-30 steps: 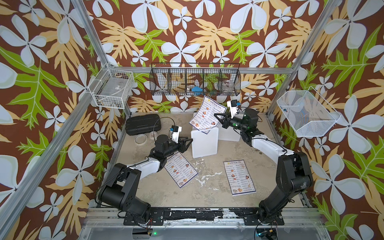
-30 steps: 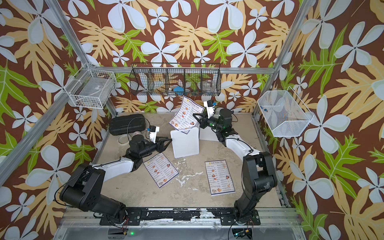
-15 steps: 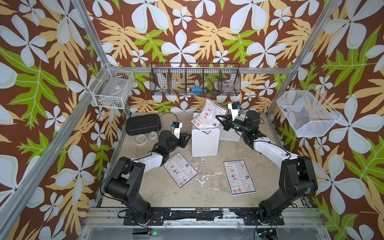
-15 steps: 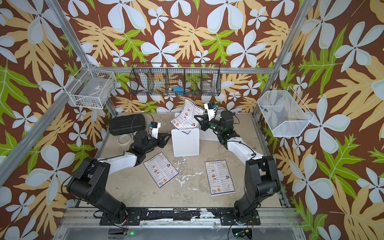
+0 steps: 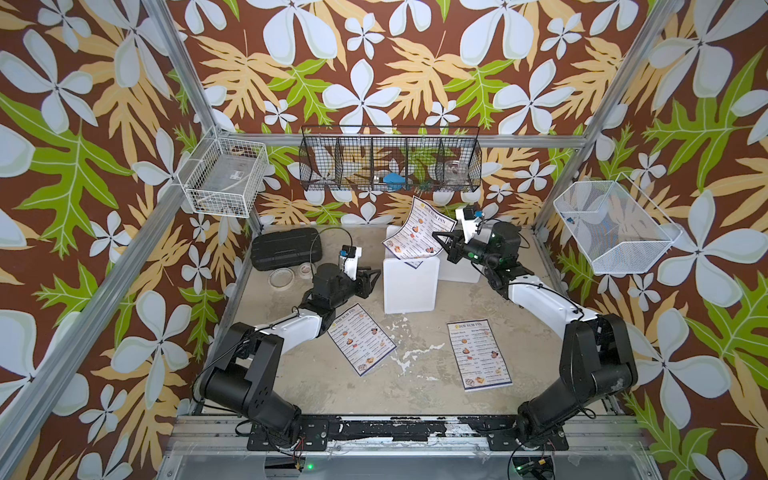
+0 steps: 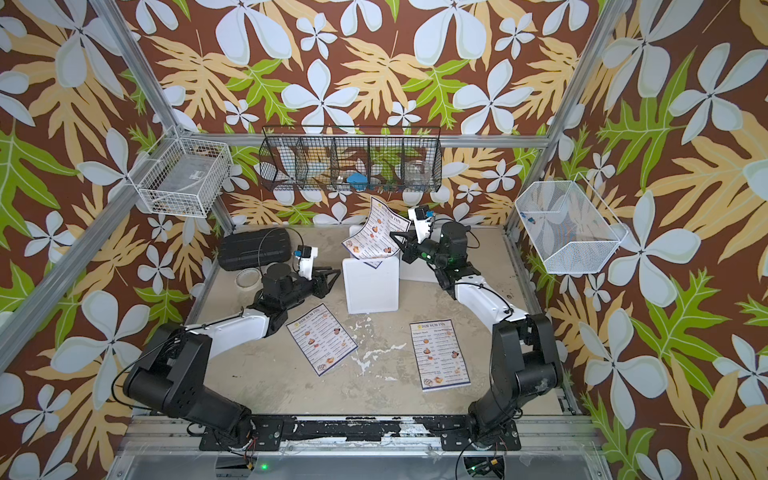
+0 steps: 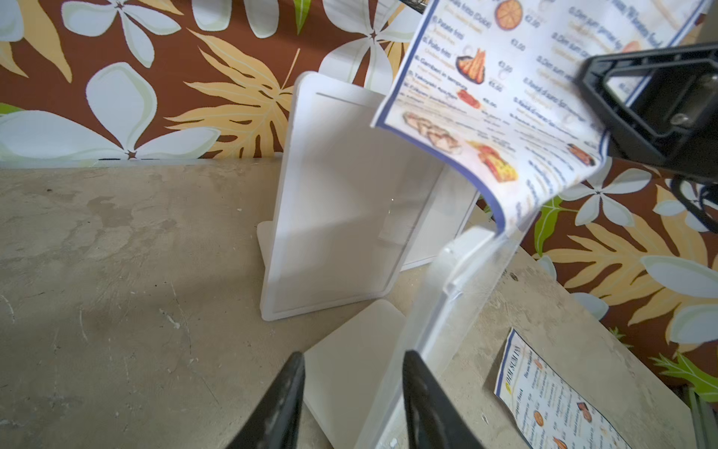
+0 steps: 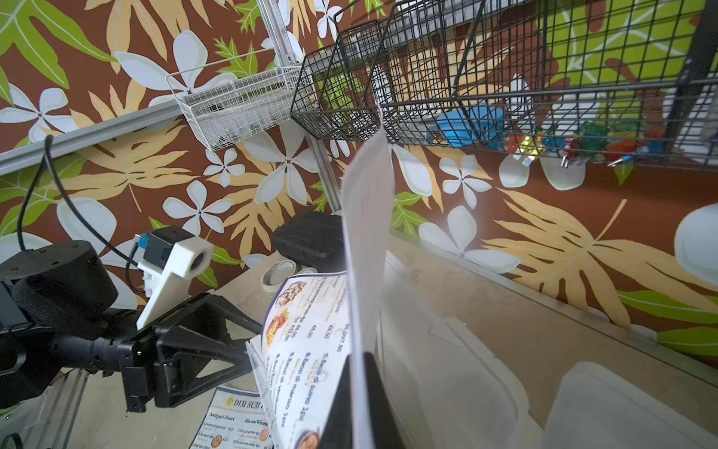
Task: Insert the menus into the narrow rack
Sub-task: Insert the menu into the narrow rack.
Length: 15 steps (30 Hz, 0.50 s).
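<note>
My right gripper [image 5: 438, 240] [image 8: 363, 388] is shut on one edge of a menu [image 5: 419, 232] [image 6: 376, 232]. The sheet hangs curled above the white rack [image 5: 410, 286] [image 6: 370, 286]. Its lower corner touches the top of the rack's clear front [image 7: 458, 291], beside the slot. My left gripper [image 5: 374, 276] [image 7: 351, 388] stands open at the rack's left edge, its fingers in the air and gripping nothing. Two more menus [image 5: 361, 338] [image 5: 478, 353] lie flat on the table in front of the rack.
Two more white stands [image 5: 457, 270] [image 7: 338, 202] sit behind the rack. A black case [image 5: 286, 249] and a round lid [image 5: 280, 277] lie at the back left. A black wire basket [image 5: 390, 164] hangs on the back wall, and white wire baskets [image 5: 224, 178] [image 5: 615, 224] on the sides.
My left gripper has moved back and slightly away from the rack's left edge. The right gripper still holds the menu over the rack, with the sheet shifted slightly.
</note>
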Tool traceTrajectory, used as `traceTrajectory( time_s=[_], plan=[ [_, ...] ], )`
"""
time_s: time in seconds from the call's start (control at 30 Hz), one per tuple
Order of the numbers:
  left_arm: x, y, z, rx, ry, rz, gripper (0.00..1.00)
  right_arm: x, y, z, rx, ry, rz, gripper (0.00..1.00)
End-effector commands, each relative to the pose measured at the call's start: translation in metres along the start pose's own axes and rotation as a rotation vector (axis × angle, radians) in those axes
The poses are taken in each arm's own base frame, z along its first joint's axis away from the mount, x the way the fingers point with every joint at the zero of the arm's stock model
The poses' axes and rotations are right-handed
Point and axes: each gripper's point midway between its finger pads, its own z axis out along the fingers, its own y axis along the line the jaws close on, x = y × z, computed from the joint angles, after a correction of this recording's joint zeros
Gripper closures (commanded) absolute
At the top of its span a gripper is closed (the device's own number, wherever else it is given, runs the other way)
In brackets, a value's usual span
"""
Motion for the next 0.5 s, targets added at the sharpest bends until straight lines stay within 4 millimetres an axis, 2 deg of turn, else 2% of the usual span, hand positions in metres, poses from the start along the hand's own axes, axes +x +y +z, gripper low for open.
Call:
traceTrajectory(
  time_s=[0.0, 0.1, 0.3, 0.47],
  plan=[
    [-0.002, -0.019, -0.01, 0.094, -0.028, -0.002, 0.51, -0.007, -0.001, 0.001, 0.006, -0.018, -0.016, 1.0],
    [-0.001, -0.025, -0.012, 0.129, -0.033, -0.005, 0.48, -0.007, -0.004, 0.003, 0.014, -0.018, -0.003, 1.0],
    [0.001, -0.028, -0.001, 0.153, -0.015, -0.008, 0.42, -0.007, -0.007, 0.005, 0.013, -0.021, 0.011, 1.0],
    [0.004, -0.023, 0.01, 0.132, 0.001, -0.007, 0.42, -0.007, -0.006, 0.006, 0.01, -0.023, 0.01, 1.0]
  ],
)
